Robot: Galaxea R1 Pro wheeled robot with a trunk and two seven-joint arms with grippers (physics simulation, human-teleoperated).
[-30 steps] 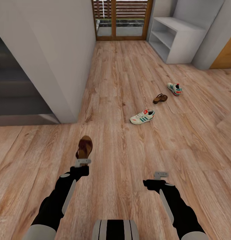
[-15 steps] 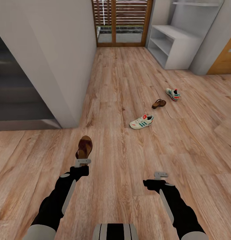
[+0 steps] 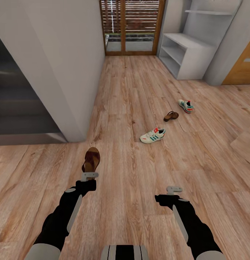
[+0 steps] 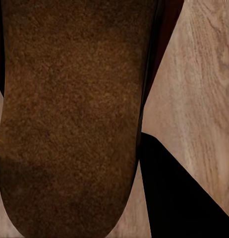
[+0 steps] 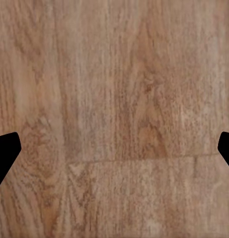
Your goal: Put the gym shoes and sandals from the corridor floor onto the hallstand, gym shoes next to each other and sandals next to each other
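**One sandal in left gripper, three shoes on floor short of hallstand**

Head view: left gripper (image 3: 89, 175) is seen clamped on the heel end of a brown sandal (image 3: 91, 159), which sticks out forward from the fingers, footbed up. Right gripper (image 3: 174, 189) is held level beside it, nothing between the fingers; from this angle its spread cannot be read.

Right wrist view settles that: two dark fingertips (image 5: 5, 148) sit at opposite edges of the frame, wide apart, with bare corridor floor (image 5: 119, 99) planks between them.

Left wrist view: the held sandal (image 4: 70, 114) is seen from very close as a dark brown textured surface with a rounded end, plank floor visible past one side. A black finger (image 4: 179, 193) is seen alongside it. Straps are not discernible here; the head view is needed to identify the item.

Remaining items, placed relative to the white hallstand (image 3: 186, 54) standing by the wood-framed glass door (image 3: 132, 25):
- far gym shoe (image 3: 185, 105): on the floor, nearest to the hallstand, still well apart from it.
- second sandal (image 3: 171, 116): just beside that shoe, on the side away from the hallstand.
- near gym shoe (image 3: 152, 135): farther again from the hallstand, lying on its sole, green stripes visible.

Hallstand tiers appear bare of shoes.
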